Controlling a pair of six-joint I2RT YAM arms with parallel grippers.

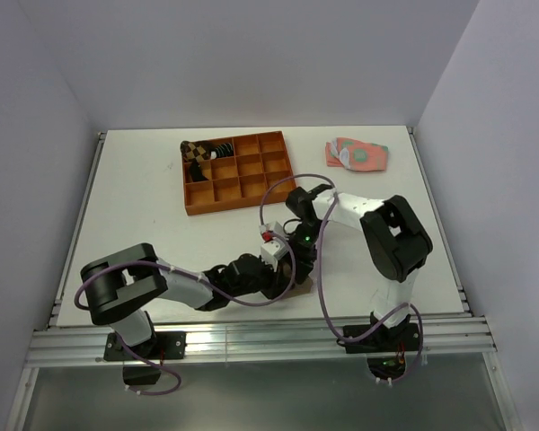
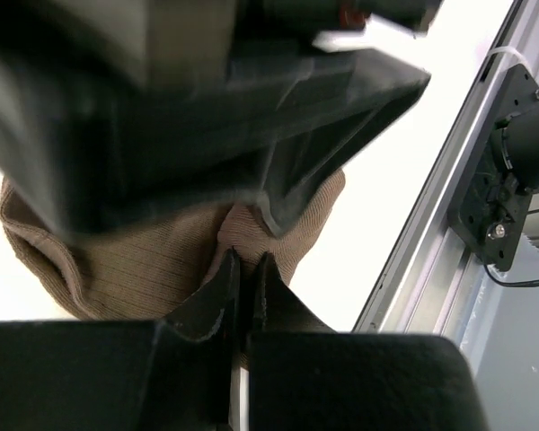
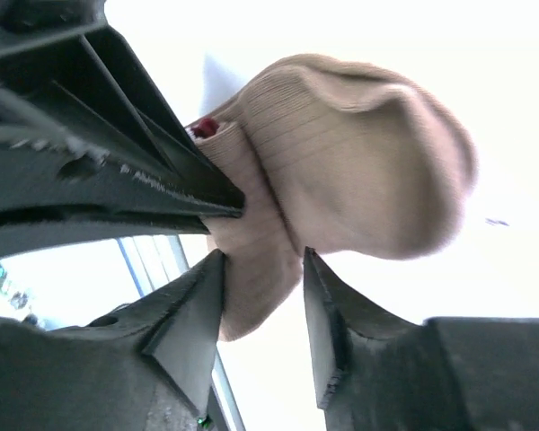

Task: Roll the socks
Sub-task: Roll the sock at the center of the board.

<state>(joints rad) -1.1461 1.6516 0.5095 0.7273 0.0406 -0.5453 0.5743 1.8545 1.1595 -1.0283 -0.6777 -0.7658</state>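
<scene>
At the near edge of the white tabletop point(image 1: 144, 206), right between my two arms, sits the bunched-up tan-brown ribbed sock point(image 3: 359, 162). My left fingers point(image 2: 226, 283) are pressed together on a pinch of its fabric. My right fingers point(image 3: 207, 287) are spread apart, straddling the sock's lower fold without clamping it. Way back, the short black sock with thin white stripes point(image 1: 219, 147) sits one compartment right of the far-left corner of the orange divided tray point(image 1: 242, 205).
</scene>
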